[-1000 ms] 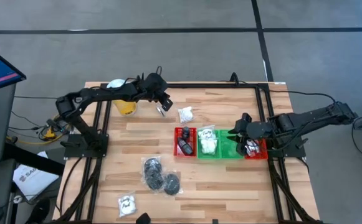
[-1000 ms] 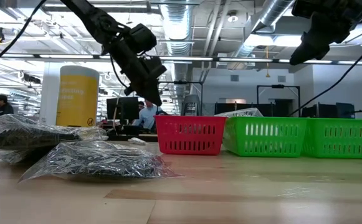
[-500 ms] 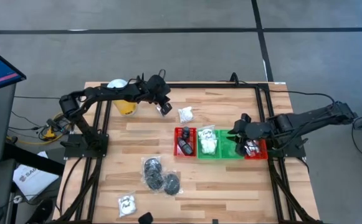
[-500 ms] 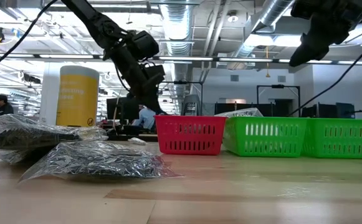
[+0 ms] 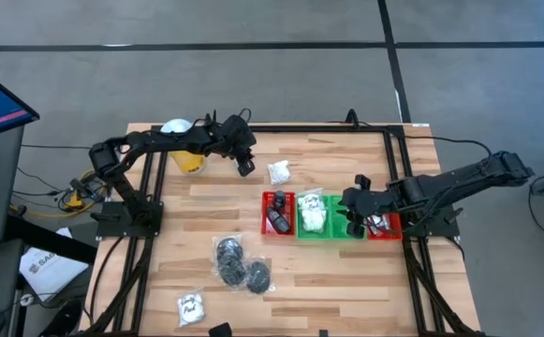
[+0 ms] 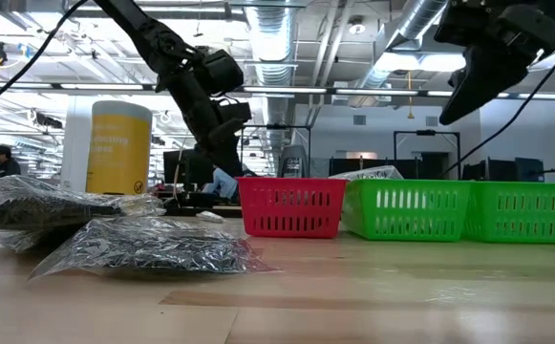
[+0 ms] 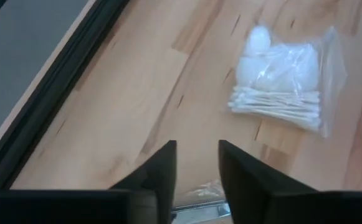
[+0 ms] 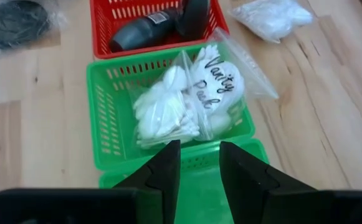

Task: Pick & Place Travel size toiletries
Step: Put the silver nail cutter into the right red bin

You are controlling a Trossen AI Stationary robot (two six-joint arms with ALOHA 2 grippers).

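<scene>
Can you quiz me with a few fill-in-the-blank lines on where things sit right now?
1. The vanity pack lies in a ____ basket.
2. The dark bottles lie in the ____ basket.
3. The bag of cotton swabs ahead of the left gripper lies on the bare ____.
4. The right gripper hangs over the ____ baskets.

Missing words: green; red; table; green

Pale wood-grain counter. Red basket holding black bottles; green basket with a clear bag of white cotton items, lettered in black script. Yellow cylinder with a white lid. Glossy black pieces in clear bags.
</scene>
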